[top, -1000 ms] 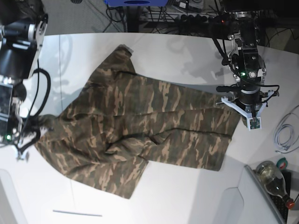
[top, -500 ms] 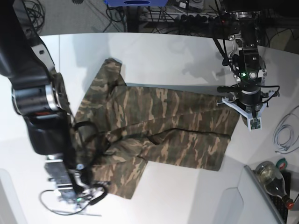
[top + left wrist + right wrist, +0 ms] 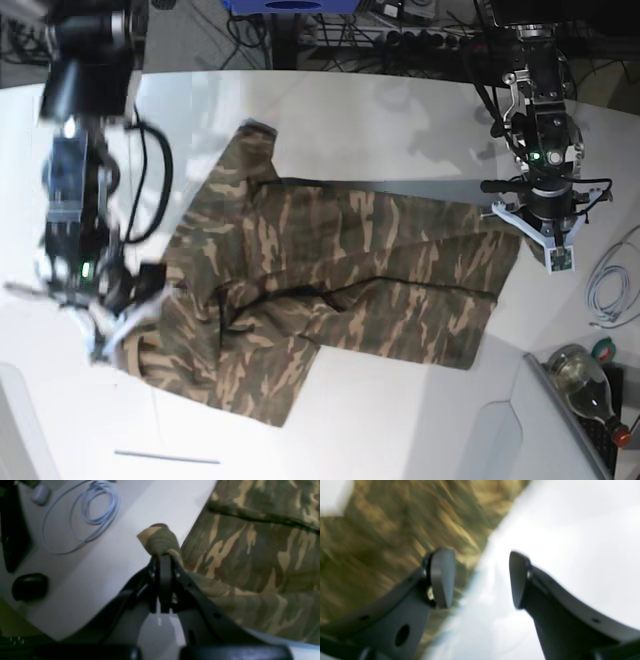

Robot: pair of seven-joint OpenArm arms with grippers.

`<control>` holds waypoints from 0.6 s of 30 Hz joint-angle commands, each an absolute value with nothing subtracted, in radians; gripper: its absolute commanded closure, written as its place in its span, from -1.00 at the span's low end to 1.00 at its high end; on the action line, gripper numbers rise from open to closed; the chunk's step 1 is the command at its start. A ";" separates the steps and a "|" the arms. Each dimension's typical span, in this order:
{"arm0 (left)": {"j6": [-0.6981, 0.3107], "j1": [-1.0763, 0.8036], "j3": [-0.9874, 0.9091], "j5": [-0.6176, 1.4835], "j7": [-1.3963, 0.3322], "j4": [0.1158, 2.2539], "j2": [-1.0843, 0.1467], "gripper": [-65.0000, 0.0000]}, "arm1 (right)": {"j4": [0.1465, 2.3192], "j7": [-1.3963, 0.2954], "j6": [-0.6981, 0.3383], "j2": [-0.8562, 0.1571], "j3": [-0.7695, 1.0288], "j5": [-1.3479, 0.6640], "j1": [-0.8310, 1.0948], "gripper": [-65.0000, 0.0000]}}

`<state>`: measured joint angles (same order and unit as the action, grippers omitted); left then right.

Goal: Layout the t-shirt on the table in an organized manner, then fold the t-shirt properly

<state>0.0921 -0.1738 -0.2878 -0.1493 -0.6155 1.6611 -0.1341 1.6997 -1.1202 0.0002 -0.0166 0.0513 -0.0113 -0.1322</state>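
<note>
The camouflage t-shirt (image 3: 330,290) lies spread but rumpled across the white tabletop (image 3: 400,120), one edge pinched tight in the left fingers (image 3: 163,580), while the right fingers (image 3: 442,577) stand apart, holding nothing.

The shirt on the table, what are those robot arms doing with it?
Two robot arms are spreading a camouflage t-shirt flat on a white table before folding it. The left gripper is shut on one corner of the cloth, holding it a little above the table. The right gripper is open with nothing in it, over the shirt's edge at the other end. The shirt is mostly spread out but wrinkled, and not folded yet.
</note>
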 commanded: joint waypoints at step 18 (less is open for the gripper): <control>0.104 -0.162 -0.292 -0.159 -0.593 1.555 -0.148 1.00 | 1.348 -0.779 -0.067 0.081 0.042 -0.044 0.005 0.01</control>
<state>0.0948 -0.1703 -0.2874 -0.1501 -0.6163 1.5379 -0.1387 1.3365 -0.7868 -0.0624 0.0799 0.0441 -0.0448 0.0273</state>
